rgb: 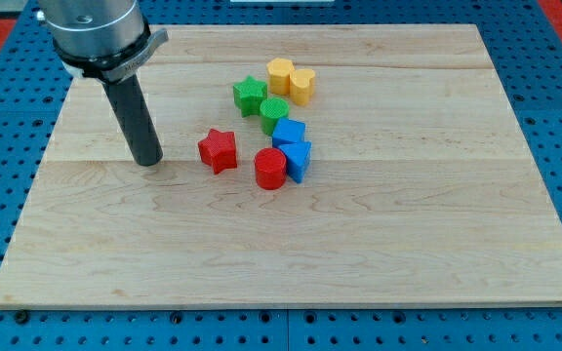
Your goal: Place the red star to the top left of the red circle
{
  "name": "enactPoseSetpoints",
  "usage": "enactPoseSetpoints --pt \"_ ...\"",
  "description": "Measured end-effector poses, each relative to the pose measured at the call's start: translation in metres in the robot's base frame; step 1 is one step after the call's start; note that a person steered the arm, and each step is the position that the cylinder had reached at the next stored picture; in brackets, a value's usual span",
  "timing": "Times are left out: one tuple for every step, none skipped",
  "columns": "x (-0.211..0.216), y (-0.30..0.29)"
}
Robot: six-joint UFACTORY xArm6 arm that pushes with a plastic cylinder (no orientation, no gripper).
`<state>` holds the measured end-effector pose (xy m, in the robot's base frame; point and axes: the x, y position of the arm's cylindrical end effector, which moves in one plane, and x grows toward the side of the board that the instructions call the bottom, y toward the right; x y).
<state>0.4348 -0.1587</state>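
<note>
The red star (218, 149) lies on the wooden board (408, 224), just left of and slightly above the red circle (270, 168), a small gap between them. My tip (148, 161) rests on the board to the left of the red star, about a block and a half away from it, touching no block.
A blue block (299, 160) touches the red circle's right side, another blue block (288, 132) above it. A green circle (273, 113) and green star (250, 95) sit higher. Two yellow blocks (280, 73) (302, 85) lie at the cluster's top.
</note>
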Motion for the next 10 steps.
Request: enactPoseSetpoints --pt "-0.023 0.001" --pt "-0.023 0.003" --pt "-0.022 0.021" --pt "-0.022 0.025" --pt "-0.022 0.030" --pt "-0.022 0.045" --pt "-0.022 0.045" --pt "-0.011 0.047" --pt "-0.007 0.049" --pt "-0.007 0.049"
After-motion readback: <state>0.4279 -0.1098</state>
